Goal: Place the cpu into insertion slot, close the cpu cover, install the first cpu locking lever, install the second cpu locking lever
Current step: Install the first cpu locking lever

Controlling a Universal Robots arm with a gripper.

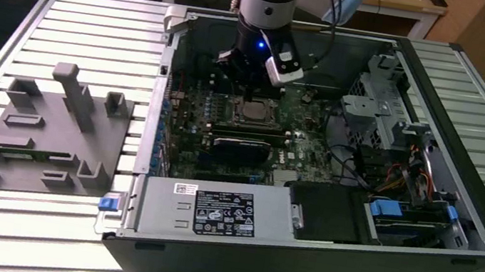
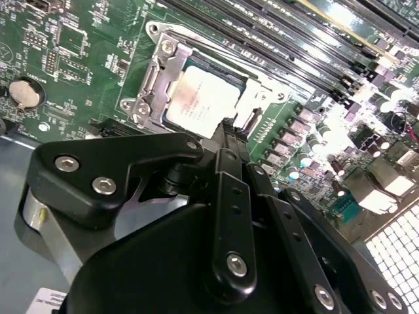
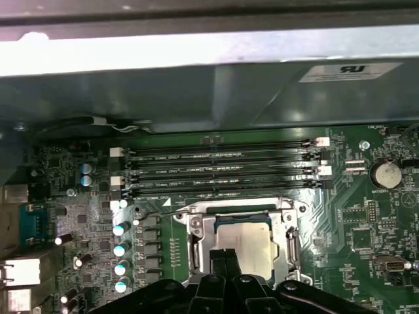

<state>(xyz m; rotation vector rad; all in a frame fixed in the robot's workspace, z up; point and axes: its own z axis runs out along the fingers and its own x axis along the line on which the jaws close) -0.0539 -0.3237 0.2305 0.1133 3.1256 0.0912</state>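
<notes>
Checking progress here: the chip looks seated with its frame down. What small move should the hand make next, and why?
Probably slide the hand off the cpu cover toward the locking lever beside it. The cpu sits in the cover's window, the cover looks flat, and the shut hand at its edge holds nothing. Whether that lever is latched, I cannot tell.

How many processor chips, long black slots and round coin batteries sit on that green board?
cpu: 1
long black slots: at least 8
coin battery: 1
Total: at least 10
</notes>
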